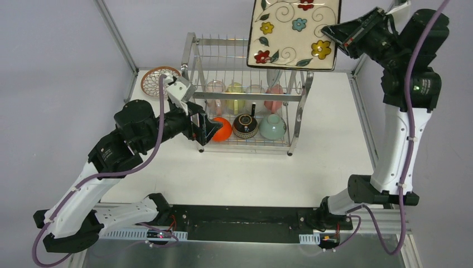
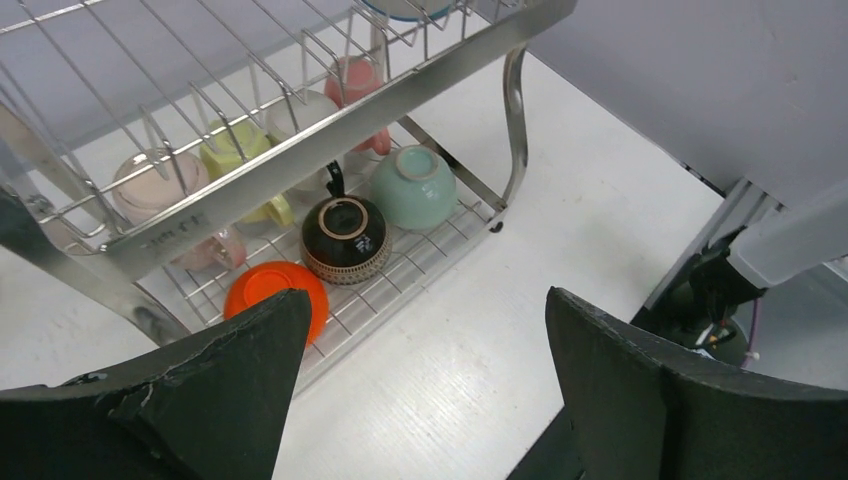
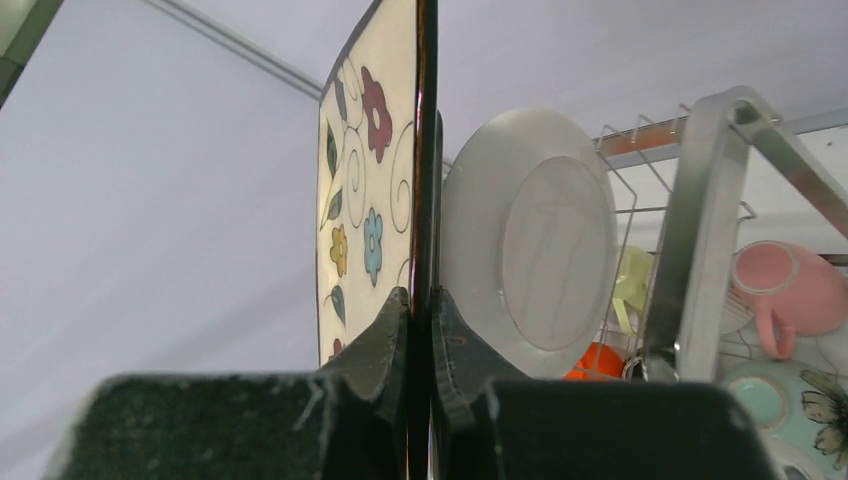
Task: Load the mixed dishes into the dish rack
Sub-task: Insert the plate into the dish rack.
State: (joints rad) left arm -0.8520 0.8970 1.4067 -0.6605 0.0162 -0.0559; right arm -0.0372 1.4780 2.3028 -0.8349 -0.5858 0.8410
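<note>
Square floral plate (image 1: 294, 32) hangs above the dish rack (image 1: 245, 96), pinched by the right gripper (image 3: 421, 305); left gripper (image 2: 425, 300) gapes empty.

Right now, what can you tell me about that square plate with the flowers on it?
The square plate looks like glazed cream ceramic with a dark rim, curling vines and red, yellow and blue flowers. It hangs in the air above the dish rack, its face toward the overhead camera. The right gripper is shut on one edge; nothing else seems to touch it.
</note>
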